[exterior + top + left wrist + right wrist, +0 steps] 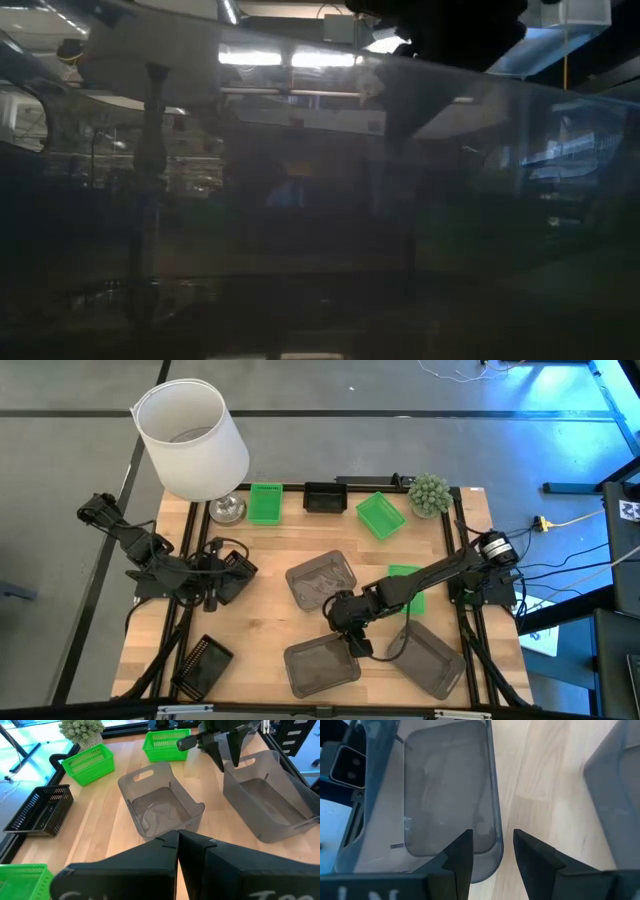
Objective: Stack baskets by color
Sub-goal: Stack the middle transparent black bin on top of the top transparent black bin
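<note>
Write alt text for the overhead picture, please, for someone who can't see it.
Seen from above, the right gripper hangs open over a grey basket near the table's front edge. The left gripper waits shut at the left; green baskets line the far side.

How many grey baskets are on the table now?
3. One grey basket lies near the table's middle, one at the front edge, and one at the front right. The right arm crosses the table above them, so another may be hidden.

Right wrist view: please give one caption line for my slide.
Open right gripper straddling the rim of a grey basket on the wooden table.
</note>
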